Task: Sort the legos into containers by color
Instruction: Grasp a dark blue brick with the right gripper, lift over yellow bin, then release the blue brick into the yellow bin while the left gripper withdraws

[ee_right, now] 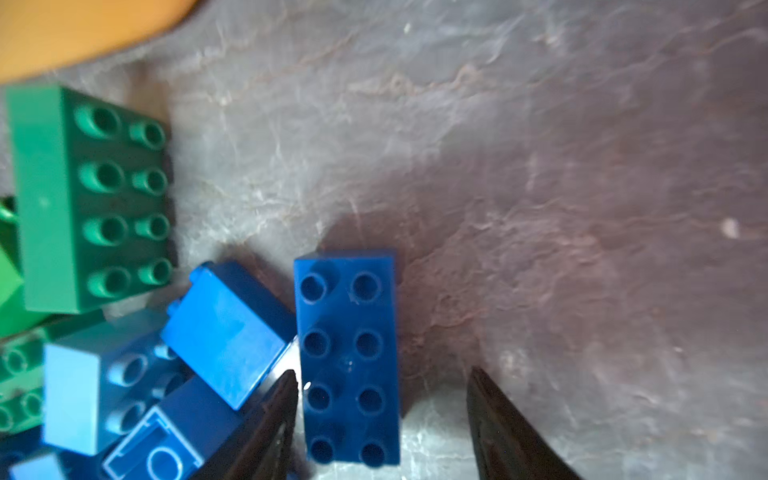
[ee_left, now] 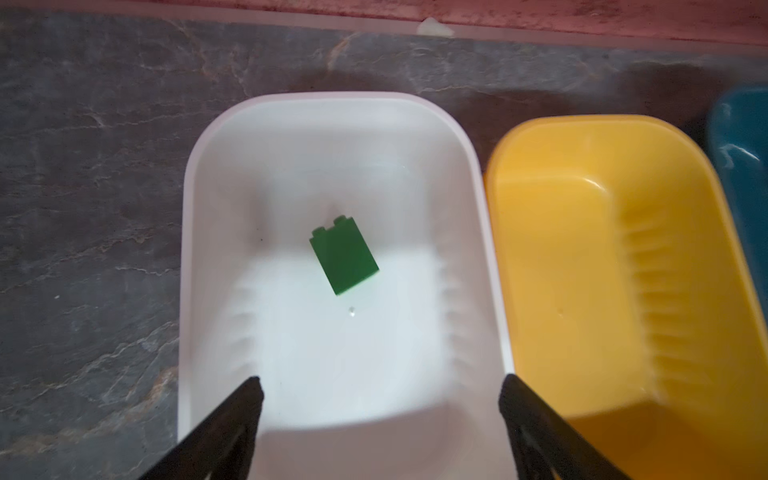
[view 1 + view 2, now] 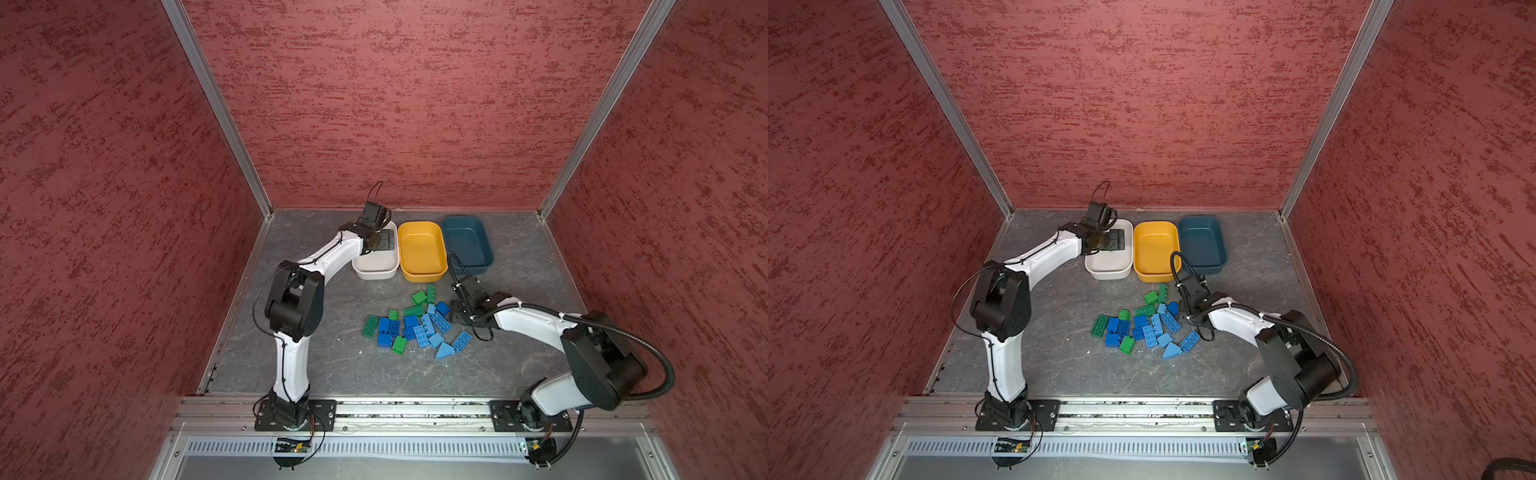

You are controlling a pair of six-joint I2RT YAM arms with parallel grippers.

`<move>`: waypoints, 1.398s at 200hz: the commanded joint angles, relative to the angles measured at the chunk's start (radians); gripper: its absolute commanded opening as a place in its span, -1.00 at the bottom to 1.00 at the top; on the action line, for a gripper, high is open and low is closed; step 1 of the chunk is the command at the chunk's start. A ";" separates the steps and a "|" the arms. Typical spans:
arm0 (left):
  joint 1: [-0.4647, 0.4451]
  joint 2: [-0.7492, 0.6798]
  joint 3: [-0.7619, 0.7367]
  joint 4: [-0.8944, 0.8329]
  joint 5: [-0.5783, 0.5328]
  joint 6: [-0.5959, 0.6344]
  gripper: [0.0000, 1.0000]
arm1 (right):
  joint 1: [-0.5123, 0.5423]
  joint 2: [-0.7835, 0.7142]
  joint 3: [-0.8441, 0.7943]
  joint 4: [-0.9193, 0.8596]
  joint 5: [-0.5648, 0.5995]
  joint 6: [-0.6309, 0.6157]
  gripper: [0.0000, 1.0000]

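In the left wrist view one green lego lies on its side in the white container. My left gripper hangs open above it, holding nothing. The yellow container and the teal container stand to the right of the white one. Both look empty. Several green, dark blue and light blue legos lie in a loose pile in front. My right gripper straddles a dark blue eight-stud lego at the pile's right edge. One finger is against its side, the other stands apart.
A dark blue brick and a mid-blue brick crowd the right gripper's inner finger. The yellow container's corner is just beyond. Red walls enclose three sides, and a metal rail carries both arm bases.
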 commanded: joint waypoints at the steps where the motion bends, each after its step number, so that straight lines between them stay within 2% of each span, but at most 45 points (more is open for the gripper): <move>1: -0.047 -0.163 -0.126 0.116 -0.008 -0.034 0.99 | 0.017 0.039 0.046 -0.022 0.003 -0.027 0.15; 40: -0.108 -0.353 -0.350 0.149 -0.130 -0.141 0.99 | 0.035 0.081 0.069 -0.059 0.084 -0.045 -0.08; 55: -0.133 -0.416 -0.437 0.186 -0.220 -0.199 0.99 | 0.042 0.078 0.073 -0.065 0.113 -0.056 -0.21; 75: -0.131 -0.490 -0.540 0.262 -0.229 -0.248 0.99 | 0.048 0.054 0.091 -0.080 0.155 -0.080 -0.37; 99: -0.133 -0.531 -0.576 0.282 -0.237 -0.246 0.99 | 0.049 0.003 0.121 -0.059 0.183 -0.138 -0.53; 116: -0.134 -0.534 -0.572 0.256 -0.265 -0.250 0.99 | 0.048 -0.028 0.162 0.001 0.148 -0.195 -0.55; 145: -0.133 -0.535 -0.569 0.221 -0.274 -0.252 0.99 | 0.047 0.015 0.280 0.167 0.000 -0.270 -0.55; 164: -0.133 -0.544 -0.580 0.206 -0.287 -0.266 0.99 | 0.044 0.122 0.396 0.230 -0.016 -0.286 -0.53; 198: -0.126 -0.550 -0.590 0.181 -0.292 -0.280 0.99 | 0.013 0.389 0.685 0.187 0.028 -0.265 -0.52; 240: -0.119 -0.564 -0.594 0.152 -0.316 -0.275 0.99 | -0.037 0.622 0.946 0.132 -0.074 -0.199 -0.40; 259: -0.112 -0.569 -0.598 0.141 -0.317 -0.274 0.99 | -0.048 0.697 1.037 0.085 -0.070 -0.198 -0.29; 279: -0.106 -0.568 -0.601 0.141 -0.309 -0.279 0.99 | -0.051 0.718 1.096 0.033 -0.050 -0.202 0.03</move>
